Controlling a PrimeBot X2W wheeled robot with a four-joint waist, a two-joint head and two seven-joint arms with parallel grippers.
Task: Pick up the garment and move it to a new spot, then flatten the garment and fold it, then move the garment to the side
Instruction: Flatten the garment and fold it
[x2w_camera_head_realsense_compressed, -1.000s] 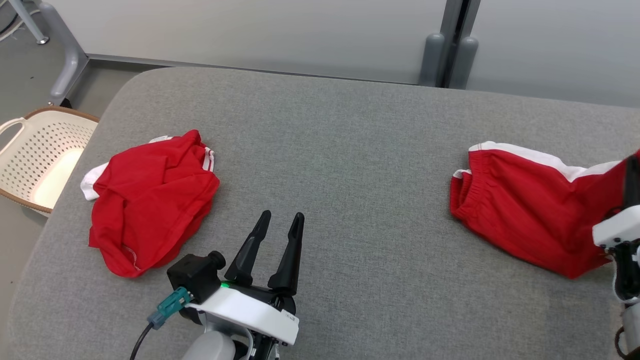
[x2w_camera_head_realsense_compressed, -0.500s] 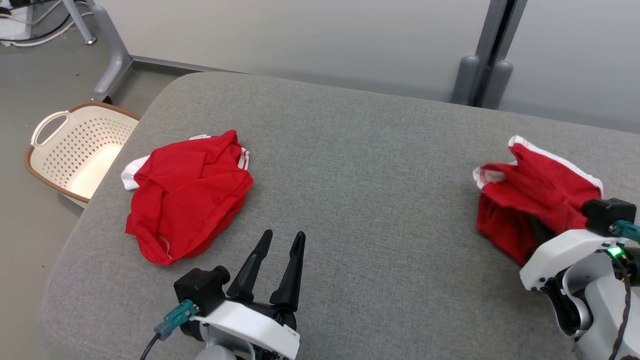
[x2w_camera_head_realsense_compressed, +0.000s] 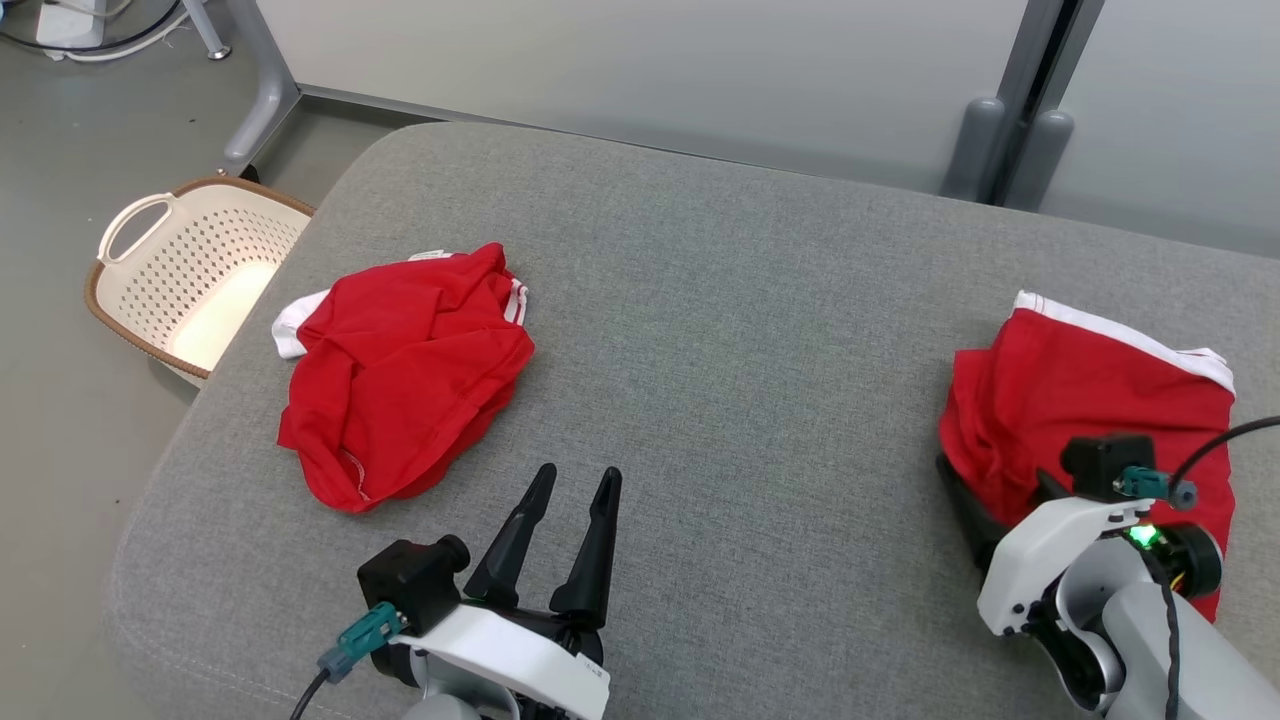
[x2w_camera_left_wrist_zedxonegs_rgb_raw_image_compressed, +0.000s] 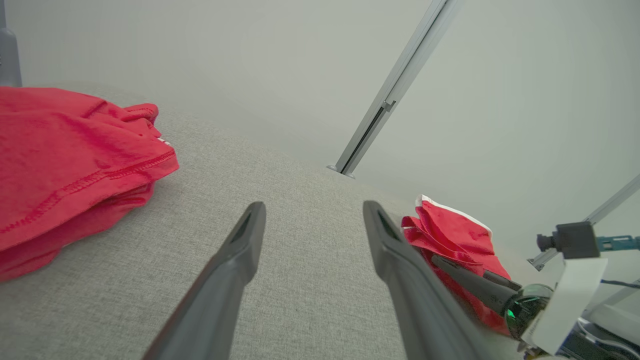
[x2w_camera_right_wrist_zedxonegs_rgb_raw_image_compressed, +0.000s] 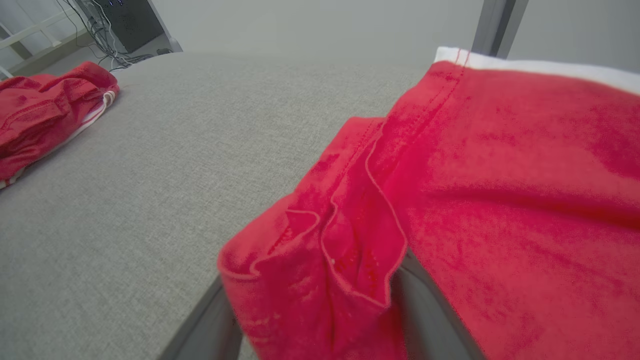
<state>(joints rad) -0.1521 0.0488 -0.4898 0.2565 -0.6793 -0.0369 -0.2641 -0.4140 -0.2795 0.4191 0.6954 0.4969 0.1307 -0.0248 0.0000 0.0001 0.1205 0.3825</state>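
Note:
A red garment with a white band (x2w_camera_head_realsense_compressed: 1085, 395) lies folded over at the right of the grey padded table (x2w_camera_head_realsense_compressed: 730, 330). My right gripper (x2w_camera_head_realsense_compressed: 995, 482) is at its near left edge, fingers spread, with a fold of the cloth (x2w_camera_right_wrist_zedxonegs_rgb_raw_image_compressed: 325, 260) draped between and over them. The left wrist view shows this garment (x2w_camera_left_wrist_zedxonegs_rgb_raw_image_compressed: 452, 230) too, with the right gripper (x2w_camera_left_wrist_zedxonegs_rgb_raw_image_compressed: 467, 275) against it. A second red garment (x2w_camera_head_realsense_compressed: 405, 370) lies crumpled at the left. My left gripper (x2w_camera_head_realsense_compressed: 578, 472) hovers open over bare table, nothing between its fingers (x2w_camera_left_wrist_zedxonegs_rgb_raw_image_compressed: 235, 260).
A cream perforated basket (x2w_camera_head_realsense_compressed: 190, 285) stands on the floor beyond the table's left edge. Grey posts (x2w_camera_head_realsense_compressed: 1010, 140) and a pale wall run behind the table. Bare grey surface stretches between the two garments.
The camera has shifted left. The right garment, spread flat, was lifted and bunched, and now lies lower, folded over on itself; my right gripper's fingers now stand apart. The left gripper has held still.

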